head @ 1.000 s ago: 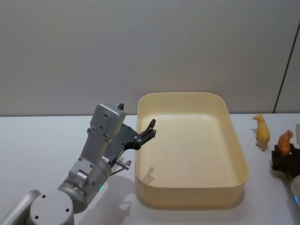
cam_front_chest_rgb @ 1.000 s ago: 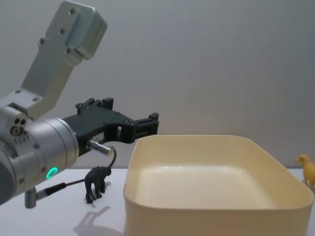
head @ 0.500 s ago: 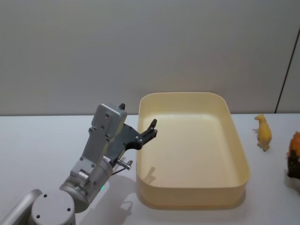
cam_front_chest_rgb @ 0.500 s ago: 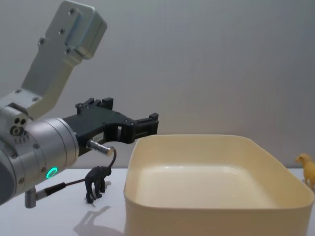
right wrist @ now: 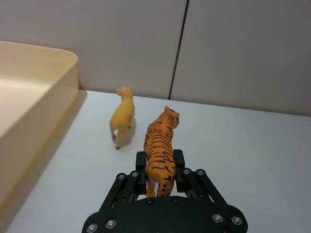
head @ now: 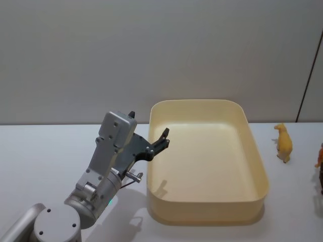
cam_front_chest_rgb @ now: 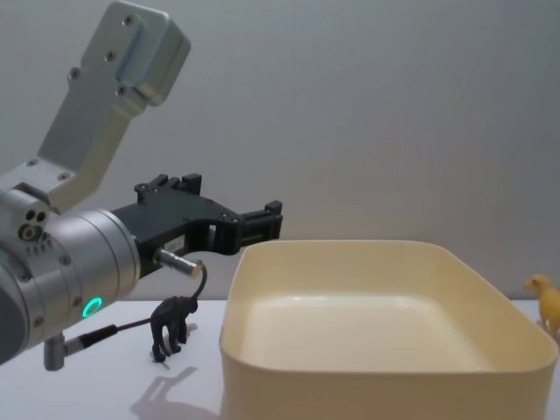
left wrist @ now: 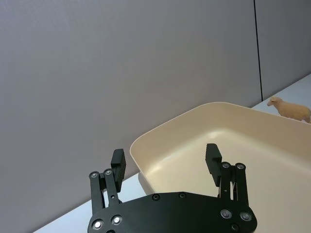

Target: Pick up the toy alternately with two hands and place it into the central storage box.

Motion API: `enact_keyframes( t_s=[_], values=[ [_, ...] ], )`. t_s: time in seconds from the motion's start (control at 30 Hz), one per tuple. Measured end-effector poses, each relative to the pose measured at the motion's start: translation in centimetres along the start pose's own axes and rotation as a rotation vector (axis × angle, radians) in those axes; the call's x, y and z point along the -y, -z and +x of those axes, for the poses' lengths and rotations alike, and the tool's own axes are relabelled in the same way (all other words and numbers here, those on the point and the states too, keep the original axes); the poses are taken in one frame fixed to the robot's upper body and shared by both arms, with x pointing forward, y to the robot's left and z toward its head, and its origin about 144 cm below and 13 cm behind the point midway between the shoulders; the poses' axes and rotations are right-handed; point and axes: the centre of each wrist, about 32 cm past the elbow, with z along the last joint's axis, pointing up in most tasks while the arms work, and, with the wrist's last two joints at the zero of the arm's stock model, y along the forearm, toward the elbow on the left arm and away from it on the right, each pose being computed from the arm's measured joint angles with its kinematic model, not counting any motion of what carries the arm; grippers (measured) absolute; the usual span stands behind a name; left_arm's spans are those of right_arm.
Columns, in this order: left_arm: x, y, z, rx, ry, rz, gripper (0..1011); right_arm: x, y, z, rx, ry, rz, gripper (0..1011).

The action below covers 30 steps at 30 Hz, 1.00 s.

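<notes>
The cream-yellow central storage box (head: 202, 213) sits mid-table with nothing inside; its wall also fills the near side of the chest view (cam_front_chest_rgb: 376, 394). My left gripper (head: 162, 138) hovers open over the box's left rim (left wrist: 194, 131), nothing between its fingers (left wrist: 118, 163). My right gripper (right wrist: 160, 162) is shut on an orange striped tiger toy (right wrist: 160, 143), lifted above the table right of the box; the tiger (head: 320, 153) just shows at the head view's right edge. A yellow animal toy (head: 282, 142) stands on the table beside the box's right wall.
A small black monkey toy (cam_front_chest_rgb: 172, 325) stands on the white table left of the box, under my left arm. The yellow toy (right wrist: 122, 115) stands just ahead of the held tiger, between it and the box wall (right wrist: 34, 97). A grey wall lies behind.
My right gripper has carried the tiger to the right, almost out of the head view. The left arm, the box and the other toys have not moved.
</notes>
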Motion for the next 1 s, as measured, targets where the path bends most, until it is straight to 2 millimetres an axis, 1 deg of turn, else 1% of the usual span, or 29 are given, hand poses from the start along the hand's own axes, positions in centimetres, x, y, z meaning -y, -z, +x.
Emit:
enact_keyframes(
  t_s=[0.23,0.5,0.67,0.73,0.77,1.0],
  values=[
    [0.0,0.0,0.0,0.000,0.000,0.000,1001,0.3,-1.4,0.0,-0.008,-0.087,0.041,298],
    [0.0,0.0,0.0,0.000,0.000,0.000,1001,-1.0,-3.3,-1.4,-0.026,-0.196,0.086,298],
    [0.0,0.0,0.0,0.000,0.000,0.000,1002,-2.7,-4.5,-3.0,-0.037,-0.273,0.105,298],
    [0.0,0.0,0.0,0.000,0.000,0.000,1001,-3.7,-4.9,-3.8,-0.041,-0.305,0.110,299],
    [0.0,0.0,0.0,0.000,0.000,0.000,1001,-4.5,-5.2,-4.5,-0.045,-0.323,0.113,298],
    [0.0,0.0,0.0,0.000,0.000,0.000,1002,-7.3,-6.4,-6.9,-0.051,-0.390,0.112,302]
  ],
)
